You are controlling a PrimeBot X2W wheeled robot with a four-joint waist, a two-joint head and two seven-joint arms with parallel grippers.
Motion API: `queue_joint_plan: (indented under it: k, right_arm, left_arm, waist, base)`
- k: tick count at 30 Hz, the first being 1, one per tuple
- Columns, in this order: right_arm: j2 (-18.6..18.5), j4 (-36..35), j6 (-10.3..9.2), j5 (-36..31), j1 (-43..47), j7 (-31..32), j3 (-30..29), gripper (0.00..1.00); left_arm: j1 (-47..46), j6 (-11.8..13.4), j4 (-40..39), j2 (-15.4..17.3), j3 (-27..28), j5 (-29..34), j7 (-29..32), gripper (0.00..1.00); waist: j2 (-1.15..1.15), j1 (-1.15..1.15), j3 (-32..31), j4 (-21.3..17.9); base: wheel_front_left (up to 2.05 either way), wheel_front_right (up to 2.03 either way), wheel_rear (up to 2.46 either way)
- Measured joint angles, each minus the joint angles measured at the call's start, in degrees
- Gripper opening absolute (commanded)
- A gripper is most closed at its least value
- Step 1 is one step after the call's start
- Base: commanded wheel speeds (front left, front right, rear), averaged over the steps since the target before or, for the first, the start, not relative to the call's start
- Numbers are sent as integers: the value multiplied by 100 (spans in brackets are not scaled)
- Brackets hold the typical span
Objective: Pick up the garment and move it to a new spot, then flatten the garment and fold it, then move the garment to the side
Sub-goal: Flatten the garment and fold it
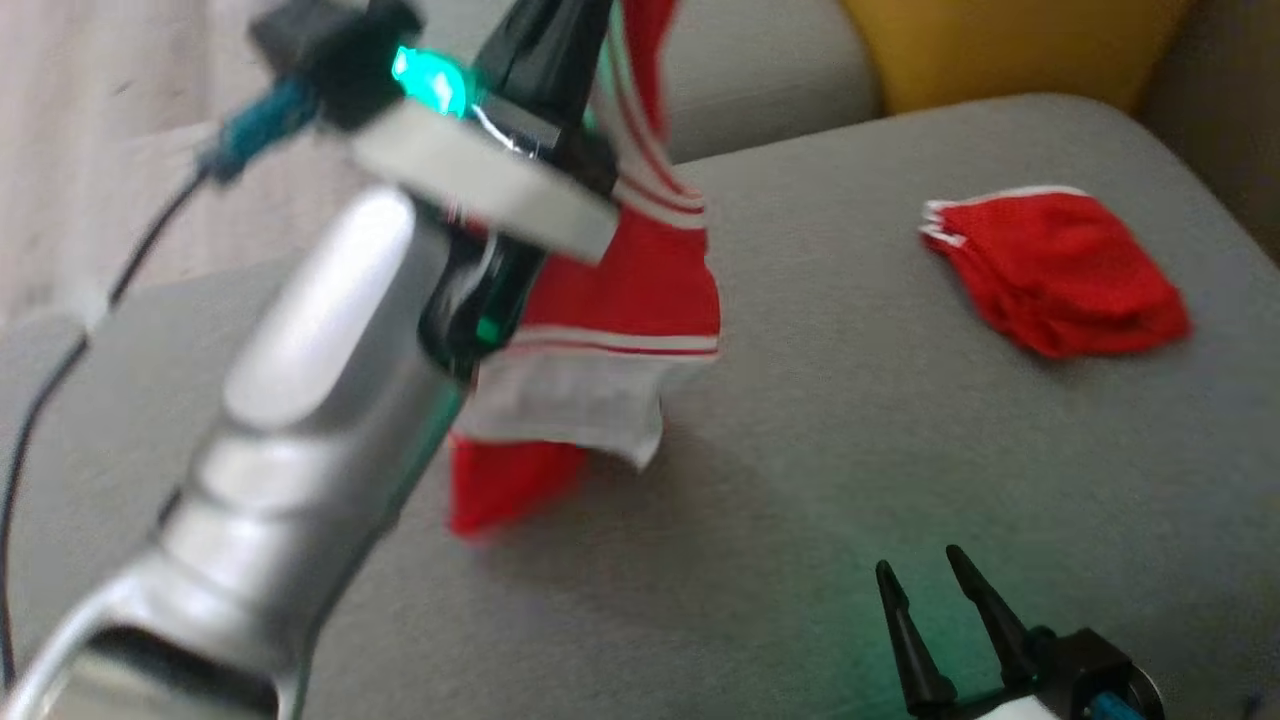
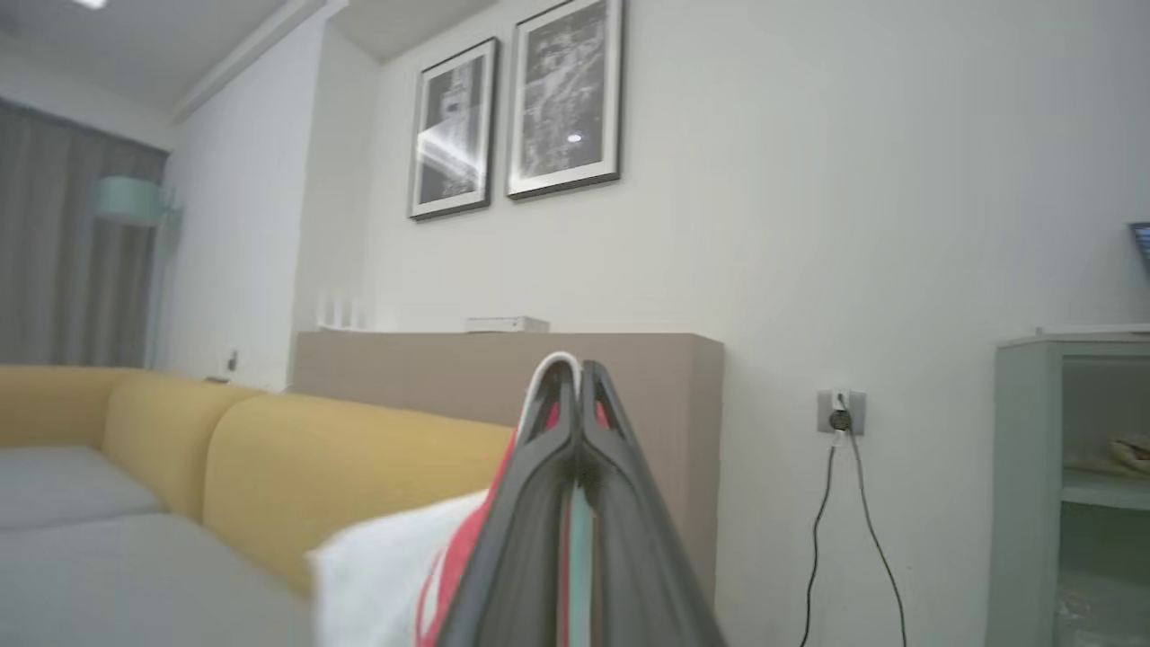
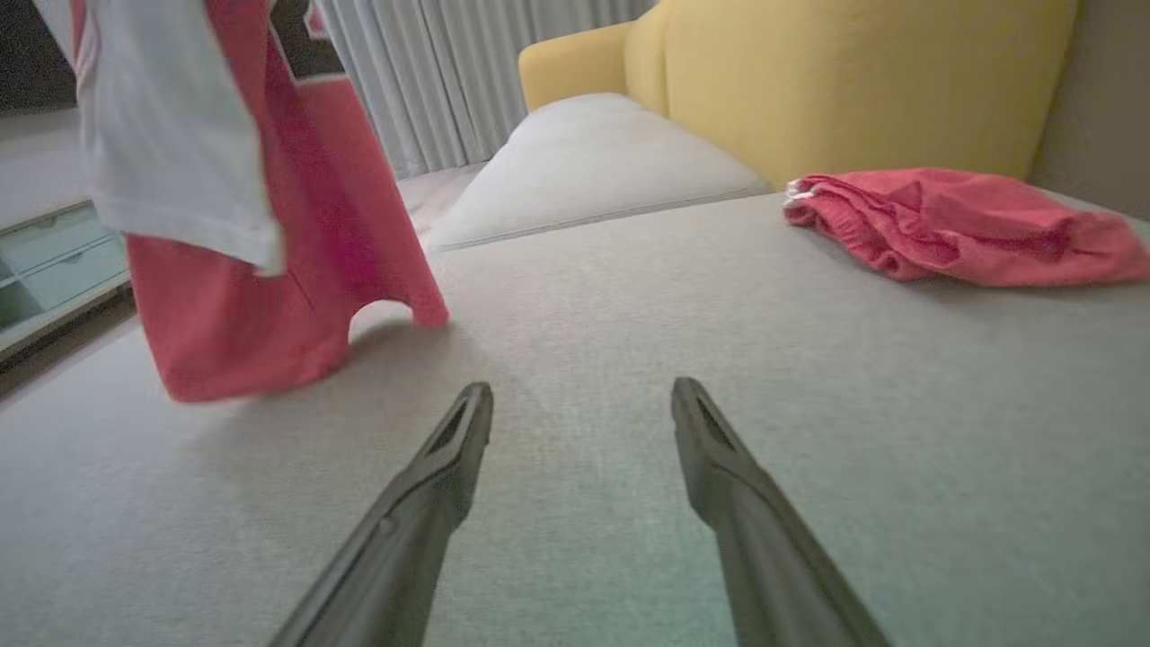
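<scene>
- Silver forearm of the left arm (image 1: pixel 300 400) loomed nearest in the head view, lifted high, apparently so the cloth could hang free of the seat for carrying.
- Below it, the red-and-white garment (image 1: pixel 620 300) hung from the left jaws, which were clenched on a white-trimmed edge pinched at their very tips. The rest draped beneath them, the lowest red hem at or just above the grey sofa seat (image 1: pixel 900 450); I could not tell which.
- Right jaws stood released and empty, low over bare cushion, their fingers (image 3: pixel 431 512) spread. The garment hung ahead of them and well off to their left.
- 1 other red cloth (image 1: pixel 1060 270) lay bunched near the yellow backrest (image 3: pixel 853 81), apart from both arms, probably already set aside.
- By my reading, the carry to a new spot was in hand; flattening and folding were not yet done.
</scene>
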Motion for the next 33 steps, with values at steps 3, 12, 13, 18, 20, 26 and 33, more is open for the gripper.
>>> queue_joint_plan:
  k: [3,12,13,18,20,26,33]
  right_arm:
    - [0,48,0,8,20,0,12,100]
    - [25,54,1,8,179,0,-20,100]
    - [29,49,1,8,178,0,-22,100]
    - [34,-31,0,8,135,0,-69,100]
    - [33,-42,0,8,107,0,-91,100]
    - [23,-78,1,8,-241,0,-105,100]
    - [5,-102,0,8,-339,0,-176,100]
  left_arm:
    - [-819,0,487,-81,-281,-2,-109,0]
    - [-2190,-44,1934,-34,-609,-202,-789,0]
    - [-2145,-44,2049,48,-649,-257,-818,0]
    - [-1341,-44,2308,689,-828,-624,-871,0]
    - [-750,-44,2368,936,-913,-820,-870,0]
    - [1079,-8,2995,1436,-1009,-1228,-967,100]
    - [1742,533,2883,1703,-41,-714,-1074,100]
  waist:
    - [0,0,-24,-354]
    - [0,-1,-95,-792]
    - [0,-1,-81,-745]
    - [0,0,61,-443]
    - [0,0,166,-331]
    - [0,1,542,-84]
    - [0,1,768,124]
  base:
    - [0,0,0]
    - [0,0,0]
    - [0,0,0]
    - [0,0,0]
    - [0,0,0]
    - [0,0,0]
    - [0,0,0]
